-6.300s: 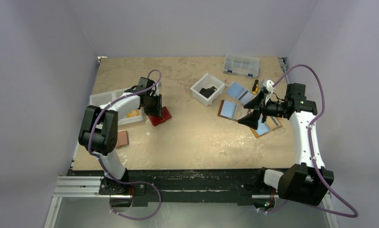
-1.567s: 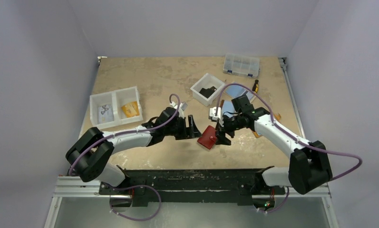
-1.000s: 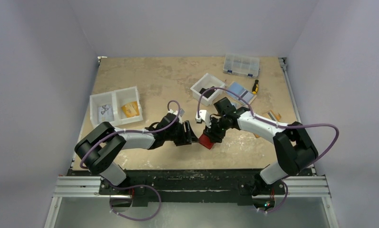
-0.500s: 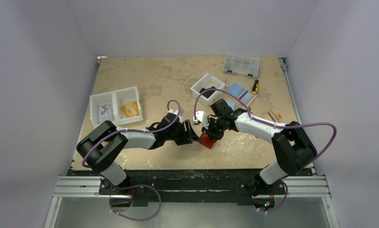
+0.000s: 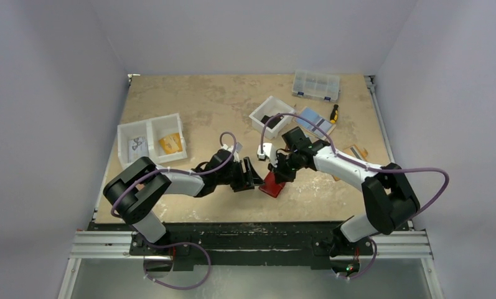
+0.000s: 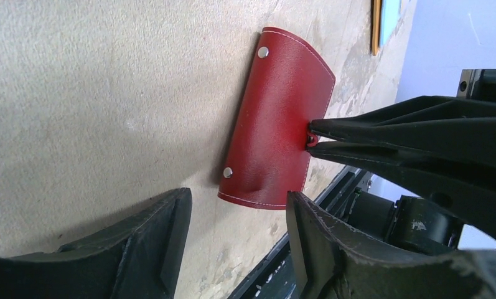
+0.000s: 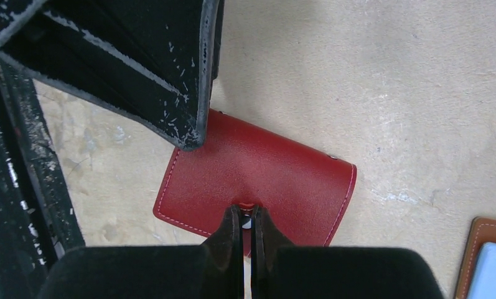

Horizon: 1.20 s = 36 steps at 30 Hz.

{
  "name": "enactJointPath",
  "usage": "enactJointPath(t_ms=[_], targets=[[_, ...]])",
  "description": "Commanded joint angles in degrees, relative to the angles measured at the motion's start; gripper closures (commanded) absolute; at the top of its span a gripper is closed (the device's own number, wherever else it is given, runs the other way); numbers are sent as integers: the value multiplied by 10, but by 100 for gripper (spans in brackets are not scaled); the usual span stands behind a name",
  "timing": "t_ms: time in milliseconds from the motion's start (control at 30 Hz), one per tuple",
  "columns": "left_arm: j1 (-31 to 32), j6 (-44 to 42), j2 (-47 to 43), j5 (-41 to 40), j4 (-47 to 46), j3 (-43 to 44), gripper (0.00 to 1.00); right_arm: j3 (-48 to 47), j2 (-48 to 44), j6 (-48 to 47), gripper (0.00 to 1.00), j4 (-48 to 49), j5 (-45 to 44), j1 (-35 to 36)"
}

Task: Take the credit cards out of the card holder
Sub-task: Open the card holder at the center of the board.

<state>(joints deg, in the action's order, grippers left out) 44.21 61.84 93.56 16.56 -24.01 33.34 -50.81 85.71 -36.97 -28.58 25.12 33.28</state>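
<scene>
Located the card holder (image 5: 272, 185) lying closed on the tabletop (image 5: 195, 106), near the front edge and between the two arms, dark red cover upward. Cannot see inside: sleeves and contents hidden by the cover. Noted two small metal studs (image 6: 263, 53) along one side. Found the right end effector (image 7: 244, 215) all but closed, pinching the strap tab (image 6: 309, 138) at the holder's edge; can make out only a sliver of that tab between the tips. Found the left end effector (image 6: 236, 212) spread wide, gripping nothing, just beside the holder's opposite side. From the right wrist, saw one left fingertip (image 7: 189, 124) overlapping a corner of the cover; cannot tell whether touching. Logged a brown holder (image 7: 483, 261) with a blue face, cut off at the frame corner.
</scene>
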Motion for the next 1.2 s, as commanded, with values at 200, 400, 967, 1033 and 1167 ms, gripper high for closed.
enactJointPath(t_ms=[200, 400, 967, 1033, 1167], targets=[[-7, 42, -3, 40, -138, -49, 34, -29, -50, -45, 100, -46, 133, -31], [-9, 84, 16, 78, -261, -69, 34, -24, -69, -56, 100, -53, 152, -33], [-12, 155, 71, 113, -409, -79, 100, -20, -76, -65, 100, -64, 176, -53], [-20, 154, 60, 99, -397, -92, 100, -12, -85, -68, 100, -64, 175, -65], [-38, 144, 30, 75, -345, -114, 100, 11, -105, -84, 100, -65, 154, -81]])
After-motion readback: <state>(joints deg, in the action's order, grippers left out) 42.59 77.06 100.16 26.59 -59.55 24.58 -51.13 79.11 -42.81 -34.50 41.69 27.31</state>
